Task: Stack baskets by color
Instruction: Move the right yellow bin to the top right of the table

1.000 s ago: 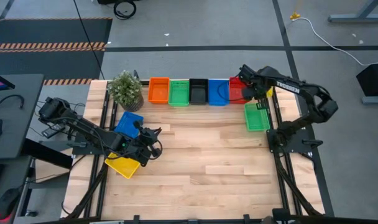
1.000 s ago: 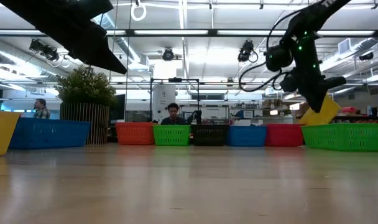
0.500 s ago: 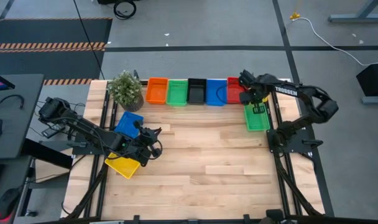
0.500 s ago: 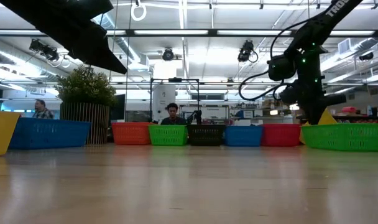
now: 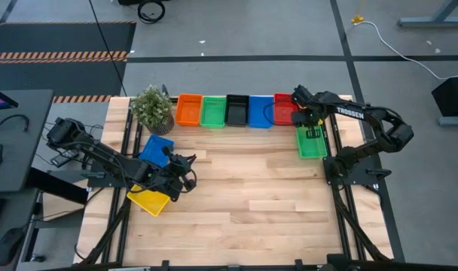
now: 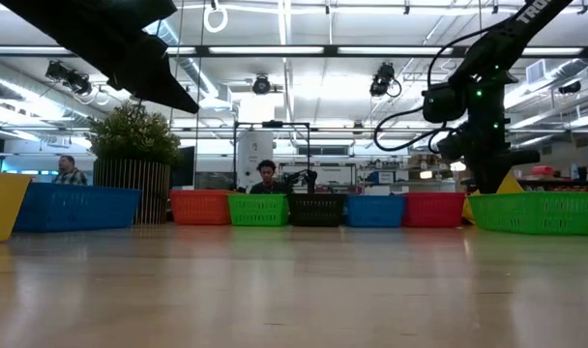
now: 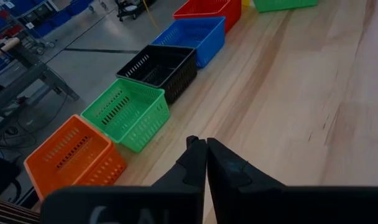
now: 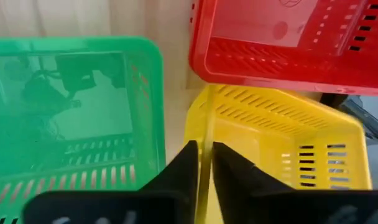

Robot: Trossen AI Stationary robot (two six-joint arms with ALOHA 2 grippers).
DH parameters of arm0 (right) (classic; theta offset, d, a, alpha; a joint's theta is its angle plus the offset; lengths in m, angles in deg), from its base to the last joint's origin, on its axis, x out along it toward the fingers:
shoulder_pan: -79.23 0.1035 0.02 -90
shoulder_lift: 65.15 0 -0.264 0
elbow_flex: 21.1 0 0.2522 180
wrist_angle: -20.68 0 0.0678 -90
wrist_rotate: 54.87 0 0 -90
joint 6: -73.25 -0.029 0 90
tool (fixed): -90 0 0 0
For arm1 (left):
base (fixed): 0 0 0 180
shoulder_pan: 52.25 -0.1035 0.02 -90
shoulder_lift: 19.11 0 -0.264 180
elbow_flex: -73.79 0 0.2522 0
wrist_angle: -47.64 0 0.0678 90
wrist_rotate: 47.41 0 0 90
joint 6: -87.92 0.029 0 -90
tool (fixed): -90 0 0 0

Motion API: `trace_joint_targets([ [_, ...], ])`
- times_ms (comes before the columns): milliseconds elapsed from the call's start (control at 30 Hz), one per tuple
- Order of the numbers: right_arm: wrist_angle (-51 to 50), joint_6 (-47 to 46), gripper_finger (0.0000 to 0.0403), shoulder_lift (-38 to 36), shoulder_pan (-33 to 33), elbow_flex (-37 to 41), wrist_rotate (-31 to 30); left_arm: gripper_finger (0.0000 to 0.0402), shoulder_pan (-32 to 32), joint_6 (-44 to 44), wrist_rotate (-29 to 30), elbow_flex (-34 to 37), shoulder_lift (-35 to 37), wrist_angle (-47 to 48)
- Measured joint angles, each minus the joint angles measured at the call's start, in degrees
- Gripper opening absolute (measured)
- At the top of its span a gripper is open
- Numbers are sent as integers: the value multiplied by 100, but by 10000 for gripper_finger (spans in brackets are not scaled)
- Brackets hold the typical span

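Observation:
At the table's far right my right gripper points down over a yellow basket, shut on it. That basket lies between a red basket and a green basket. Orange, green, black, blue and red baskets stand in a row on their bottoms along the far edge. My left gripper hovers shut at the near left, between a blue basket and another yellow basket. My right gripper has the yellow basket by the rim of one side wall, the wall next to the green basket. One finger is inside the basket and one outside. The fingers come from above, pointing steeply down. The green basket hides the yellow basket's underside in the low view.
A potted plant stands at the far left corner beside the orange basket. The middle and near part of the wooden tabletop lies bare. People sit in the room beyond the table's far edge.
My right gripper has gone down with the yellow basket, which hung tilted above the green basket's rim and now sits low behind it beside the red basket. The row of baskets at the far edge has slid a little toward the table's left.

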Motion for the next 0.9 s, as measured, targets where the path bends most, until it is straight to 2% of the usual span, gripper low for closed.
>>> trace_joint_targets([
  [233,-48,-190,106,-59,75,-2,-84,13,0,2,-1,0,0,0],
  [467,-83,-1094,115,-710,397,-6,-84,13,0,4,-1,0,0,-7],
  [567,384,-1968,102,-931,319,-9,-159,18,0,4,-1,0,0,-32],
  [667,951,-3568,66,-868,-52,-17,-340,19,0,9,0,0,0,-33],
  [767,1391,-4753,16,-503,-464,-13,-384,14,0,13,0,0,0,-38],
  [900,1943,-5598,10,189,-526,-143,-508,9,0,37,1,0,-2,-44],
])
